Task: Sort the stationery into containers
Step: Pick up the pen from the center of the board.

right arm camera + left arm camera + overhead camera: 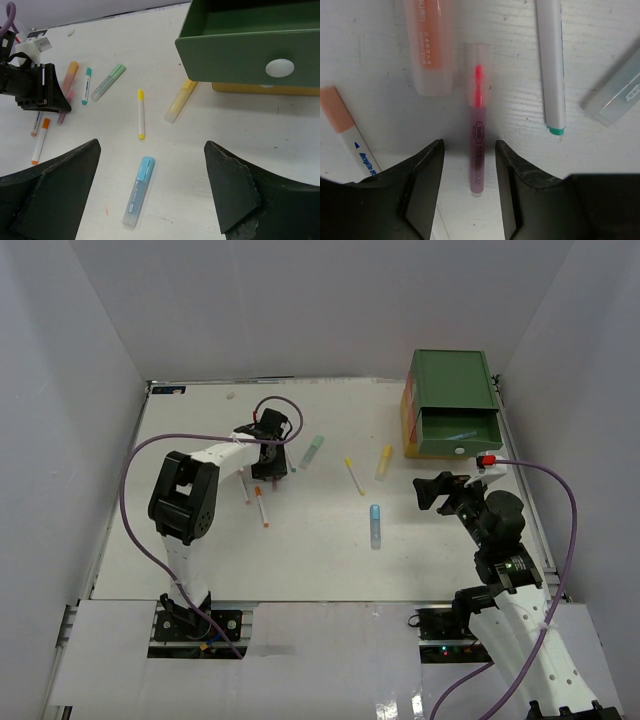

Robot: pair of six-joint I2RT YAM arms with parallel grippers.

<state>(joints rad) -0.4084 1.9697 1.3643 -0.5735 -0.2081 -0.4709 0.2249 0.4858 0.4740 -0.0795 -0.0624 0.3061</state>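
Observation:
A pink highlighter (476, 150) lies on the white table between the two fingers of my left gripper (469, 150). The jaws stand open, with a narrow gap on each side of it. Beside it lie an orange highlighter (429, 45), a white pen with a teal end (552, 65), a pale green highlighter (615, 95) and an orange-capped pen (345, 125). My right gripper (151, 150) hangs wide open to the right of a blue highlighter (139, 191). The containers stand at the back right, with the green drawer (455, 390) pulled out above the yellow one (260, 89).
A yellow pen (141, 114) and a yellow highlighter (177, 102) lie mid-table to the left of the drawers. An orange-tipped pen (262, 508) lies near the left arm (185, 495). White walls enclose the table on three sides. A purple cable (280, 405) loops over the left wrist.

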